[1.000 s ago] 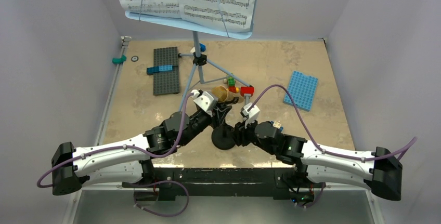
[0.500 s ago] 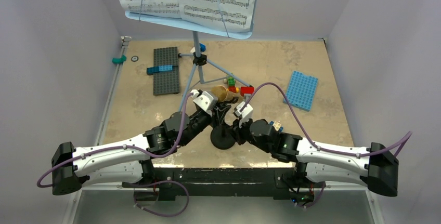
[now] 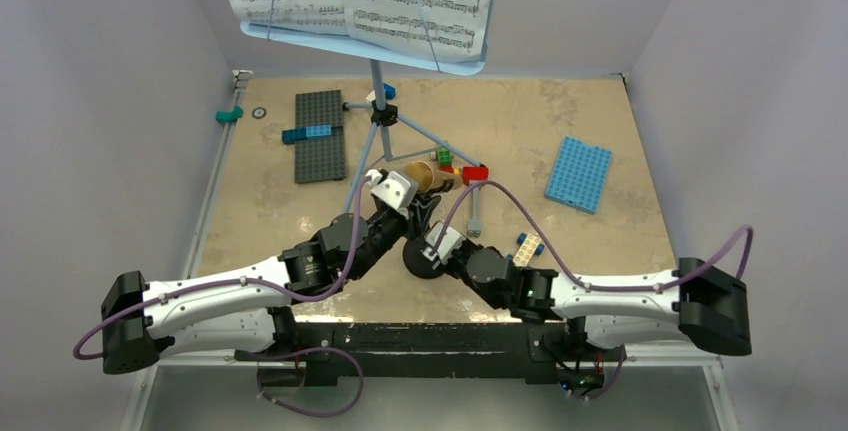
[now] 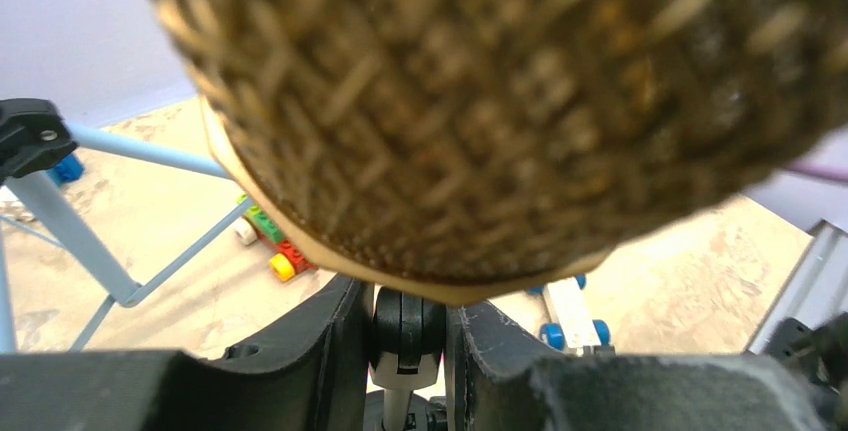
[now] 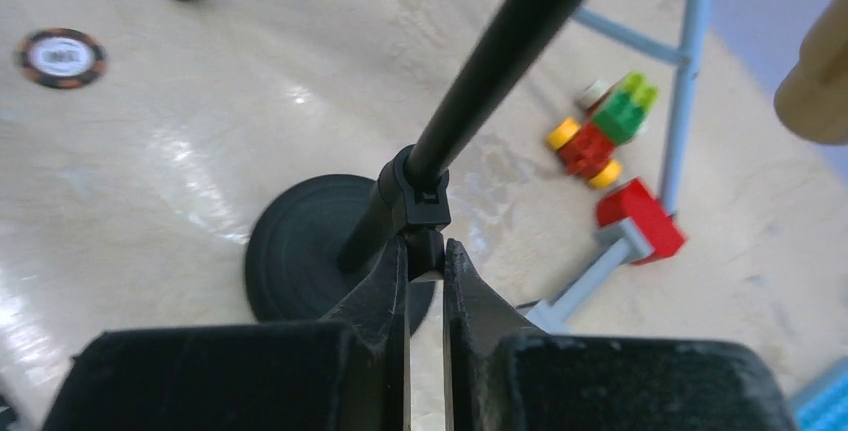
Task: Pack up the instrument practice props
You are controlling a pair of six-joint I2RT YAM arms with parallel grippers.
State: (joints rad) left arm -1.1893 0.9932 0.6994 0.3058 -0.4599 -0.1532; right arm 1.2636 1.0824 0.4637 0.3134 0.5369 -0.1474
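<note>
Left claw (image 4: 405, 321) and right claw (image 5: 422, 256) both pinch the stand (image 5: 290, 251) tight. Mic (image 4: 480, 101) fills my left wrist view; tripod legs (image 5: 690, 71) just behind.

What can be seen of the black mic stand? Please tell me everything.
The mic stand is black: a round flat base held above the table, a thin rod rising from it, a collar low on the rod. The right gripper shuts its fingers on a tab under the collar; the left gripper clamps the holder beneath the microphone.
</note>
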